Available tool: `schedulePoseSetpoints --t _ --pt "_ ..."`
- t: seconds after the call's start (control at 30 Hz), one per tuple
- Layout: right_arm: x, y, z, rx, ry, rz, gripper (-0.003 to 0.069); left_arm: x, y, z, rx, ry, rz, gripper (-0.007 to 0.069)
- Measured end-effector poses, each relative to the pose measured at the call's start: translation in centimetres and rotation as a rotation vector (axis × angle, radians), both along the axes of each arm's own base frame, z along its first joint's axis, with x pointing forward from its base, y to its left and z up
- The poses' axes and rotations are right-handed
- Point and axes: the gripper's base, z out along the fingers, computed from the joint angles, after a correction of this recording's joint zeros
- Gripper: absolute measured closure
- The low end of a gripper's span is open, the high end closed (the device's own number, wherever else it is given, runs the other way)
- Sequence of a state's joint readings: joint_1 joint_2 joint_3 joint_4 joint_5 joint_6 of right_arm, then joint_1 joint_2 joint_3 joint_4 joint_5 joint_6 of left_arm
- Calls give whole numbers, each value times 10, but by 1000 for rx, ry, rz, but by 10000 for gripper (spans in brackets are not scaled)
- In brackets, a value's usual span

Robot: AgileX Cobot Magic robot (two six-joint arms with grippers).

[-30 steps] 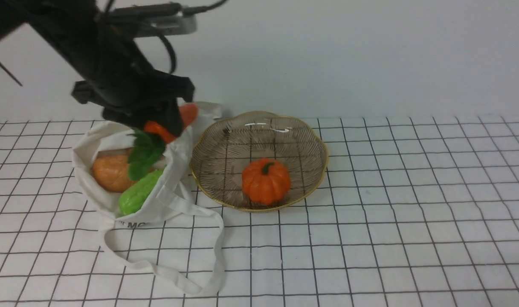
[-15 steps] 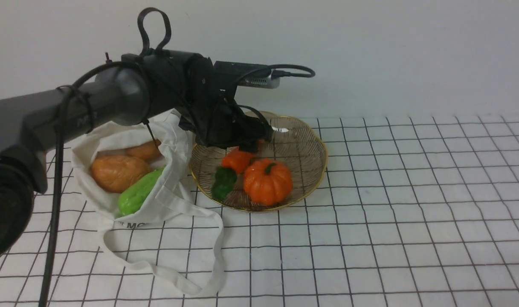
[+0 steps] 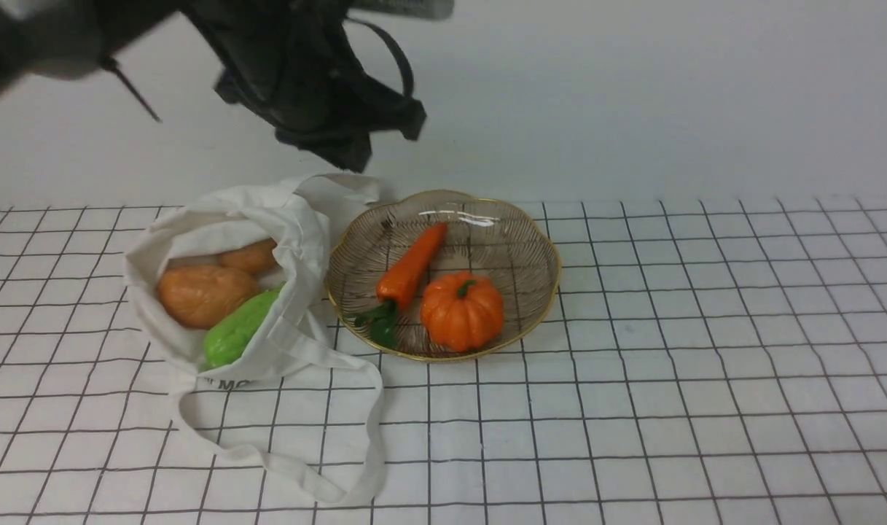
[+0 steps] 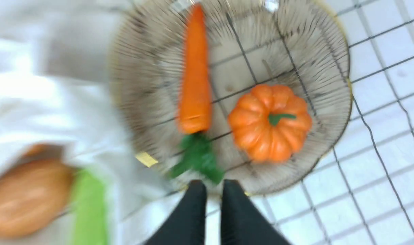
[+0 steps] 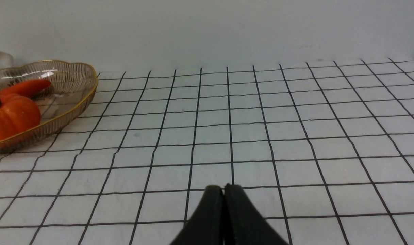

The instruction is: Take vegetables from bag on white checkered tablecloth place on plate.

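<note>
The plate (image 3: 538, 240) holds the orange carrot (image 3: 411, 264) with its green leaves towards the bag, beside an orange pumpkin (image 3: 462, 310). The off-white bag (image 3: 297, 233) lies open to the plate's left on the white checkered tablecloth (image 3: 632, 364). Inside it are two tan-orange potato lumps (image 3: 201, 293) and a light green gourd (image 3: 235, 332). My left gripper (image 3: 347, 149) hangs high above the bag and plate. In the left wrist view it (image 4: 214, 185) is empty, its jaws a narrow gap apart above the carrot (image 4: 194, 78). My right gripper (image 5: 224, 186) is shut and empty over bare cloth.
The bag's long strap (image 3: 370, 430) loops forward over the cloth towards the front edge. A pale wall stands just behind the bag and plate. The right wrist view shows the plate (image 5: 81, 98) far to one side of the right gripper.
My left gripper carried the carrot from the bag to the plate, let it go, and rose high above. The carrot now lies flat in the plate; the pumpkin shifted slightly.
</note>
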State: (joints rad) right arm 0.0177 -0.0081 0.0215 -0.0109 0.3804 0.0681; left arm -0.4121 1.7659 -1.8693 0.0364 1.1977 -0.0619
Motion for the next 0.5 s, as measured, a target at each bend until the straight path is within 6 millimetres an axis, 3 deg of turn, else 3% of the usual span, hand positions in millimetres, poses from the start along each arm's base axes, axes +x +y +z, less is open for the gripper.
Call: schedulePoseSetpoints --t 0.1,0.13,0.23,0.3,0.33,0.37,0.4,0.5 --pt "0 0 0 0 0 0 674 -32 19 41 17 -91 14 629" --pt "0 0 0 0 0 0 674 -34 20 43 16 -96 15 629" --pt "0 0 0 0 0 0 674 -71 36 56 15 -127 13 632" --pt "0 0 0 0 0 0 674 -112 48 38 25 -94 -7 632" --pt "0 0 0 0 0 0 674 -126 52 29 10 -106 -15 632" --pt "0 0 0 0 0 0 674 -139 56 33 -18 -149 -21 632" --pt "0 0 0 0 0 0 674 -143 57 17 -22 -135 -23 632" --pt "0 0 0 -1 0 0 674 -188 75 -14 -139 -309 -31 632"
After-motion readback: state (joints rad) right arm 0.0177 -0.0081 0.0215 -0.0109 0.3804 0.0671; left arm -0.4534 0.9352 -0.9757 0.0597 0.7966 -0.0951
